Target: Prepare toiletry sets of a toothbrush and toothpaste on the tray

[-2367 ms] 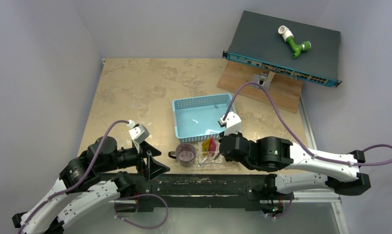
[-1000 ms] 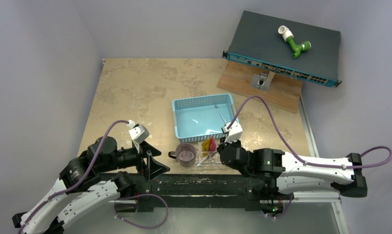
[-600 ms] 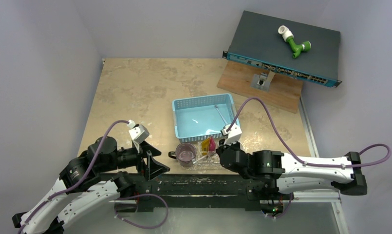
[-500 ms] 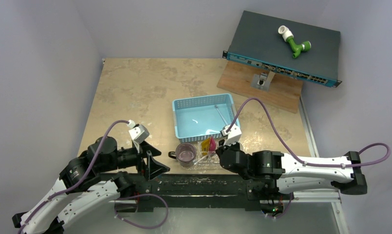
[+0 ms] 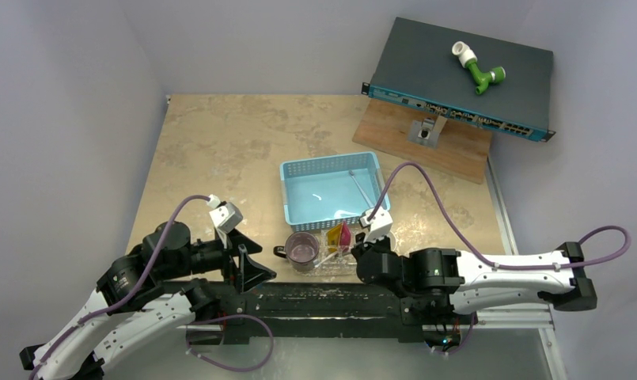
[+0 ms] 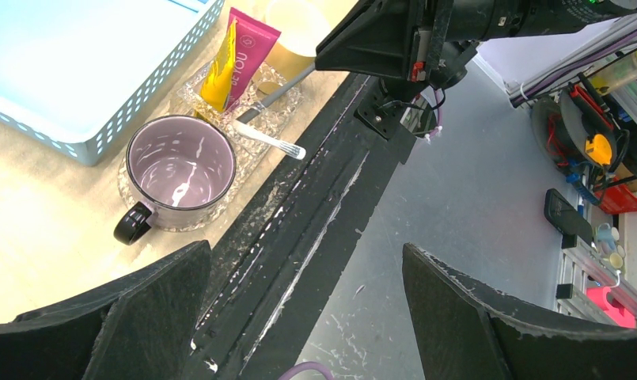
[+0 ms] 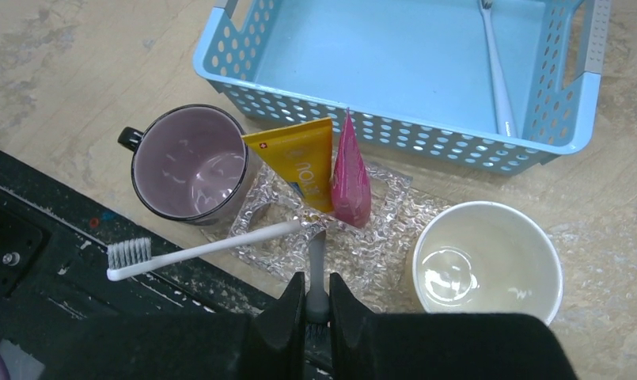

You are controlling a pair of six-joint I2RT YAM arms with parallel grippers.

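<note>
Centrally, glittery clear oblong tray

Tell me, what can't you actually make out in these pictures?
Right wrist view: the grey toothbrush's near end is hidden between the right fingers.
Top view: the right arm covers the white cup and much of the tray.
Right wrist view: the top edge cuts off the far end of the toothbrush in the basket; in the top view it is too small.
Left wrist view: the bottom edge cuts off the left fingers' bases.
</note>
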